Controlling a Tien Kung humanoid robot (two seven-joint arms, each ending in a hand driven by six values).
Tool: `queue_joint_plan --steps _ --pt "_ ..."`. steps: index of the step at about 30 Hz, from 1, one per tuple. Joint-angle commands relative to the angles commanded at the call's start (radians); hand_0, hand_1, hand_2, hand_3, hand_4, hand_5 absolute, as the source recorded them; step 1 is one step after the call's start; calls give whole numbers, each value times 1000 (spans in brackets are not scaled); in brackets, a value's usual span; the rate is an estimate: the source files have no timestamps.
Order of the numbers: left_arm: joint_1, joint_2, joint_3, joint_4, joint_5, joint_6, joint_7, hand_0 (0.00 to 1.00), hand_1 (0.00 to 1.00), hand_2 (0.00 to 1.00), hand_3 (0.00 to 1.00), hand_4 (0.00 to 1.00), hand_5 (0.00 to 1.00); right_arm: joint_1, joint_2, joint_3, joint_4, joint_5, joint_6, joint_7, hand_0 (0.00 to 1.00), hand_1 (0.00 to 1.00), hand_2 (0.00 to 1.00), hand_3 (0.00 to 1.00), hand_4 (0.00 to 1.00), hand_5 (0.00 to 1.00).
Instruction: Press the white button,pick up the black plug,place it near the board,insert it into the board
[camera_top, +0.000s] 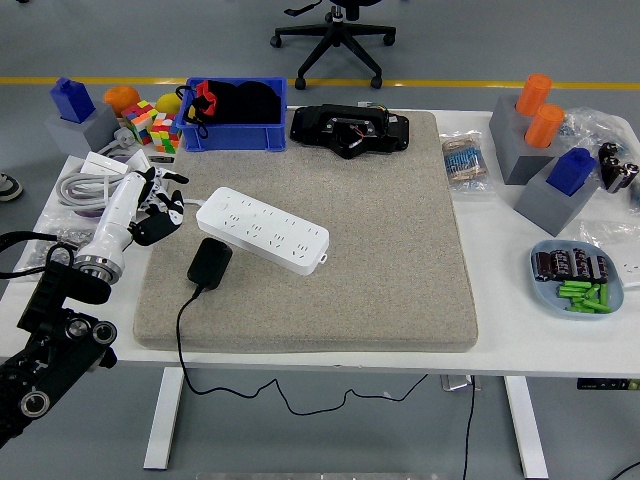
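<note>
Beige felt mat (400, 270) is covering most of a white table (520, 350), seen from high on the robot's side. Lying at a slant on the mat's left half is a white power strip (262, 229), its rows of sockets facing up. Just in front of its left end, close to it but whether touching cannot be told, a black plug (210, 263) is resting flat on the mat, its black cable (182, 330) trailing down over the table's near edge. The robot's left hand (152, 205), white and black, is hovering at the mat's left edge, just left of the strip, with fingers loosely spread and gripping nothing. The right arm is not showing. At the mat's far edge a blue bin (235, 115) is holding black items, and beside it a black device (350, 130) is lying. Colourful cubes (152, 125) are sitting left of the bin. On the right, grey blocks are carrying orange cylinders (538, 110) and a blue bottle-like shape (572, 170), and a pale blue dish (548, 290) is holding green and dark small parts. An office chair base (335, 40) is standing on the floor beyond the table.
</note>
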Motion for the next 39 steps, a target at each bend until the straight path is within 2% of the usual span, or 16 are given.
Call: queue_joint_plan --steps 11,12,17,18,19,23,24,29,30,35,36,39 --pt "-50 14 44 38 -16 -6 -2 168 52 126 554 100 2 -8 3 9 0 1 -2 3 610 592 586 587 661 397" --pt "-59 15 51 43 -16 -7 0 94 11 89 537 31 2 -9 3 11 0 1 -3 3 608 592 587 586 661 396" --pt "-96 23 84 62 -22 -6 3 94 11 89 537 31 2 -9 2 17 1 1 -3 2 608 592 587 586 661 396" --pt "-103 24 90 65 -23 -8 6 36 2 55 569 2 2 -10 1 17 1 1 -2 2 609 592 587 587 661 398" --pt "-110 25 96 68 -24 -10 8 36 2 55 569 2 2 -10 1 18 2 1 -3 3 609 592 587 587 661 398" --pt "-137 30 127 84 -29 -36 40 36 2 55 569 2 2 -13 1 20 2 2 -3 3 609 592 587 587 661 398" --pt "-142 31 135 88 -29 -45 49 27 2 55 612 2 2 -13 2 19 2 2 -3 3 607 589 587 587 660 399" --pt "-165 36 171 102 -34 -64 74 27 2 55 612 2 2 -15 4 21 2 2 -3 2 607 589 587 587 660 399" --pt "-168 37 175 103 -34 -67 77 23 2 63 643 2 2 -15 4 23 3 2 -3 3 608 590 587 588 659 399" --pt "-185 39 181 110 -37 -84 108 23 2 63 643 2 2 -15 0 26 3 3 -3 3 608 590 587 588 659 399" --pt "-189 40 182 111 -38 -91 116 3 2 67 710 2 2 -15 -1 25 3 4 -3 2 607 589 585 586 658 399" --pt "-203 44 190 111 -38 -108 135 3 2 67 710 2 2 -15 -4 26 2 4 -3 2 607 589 585 586 658 399"
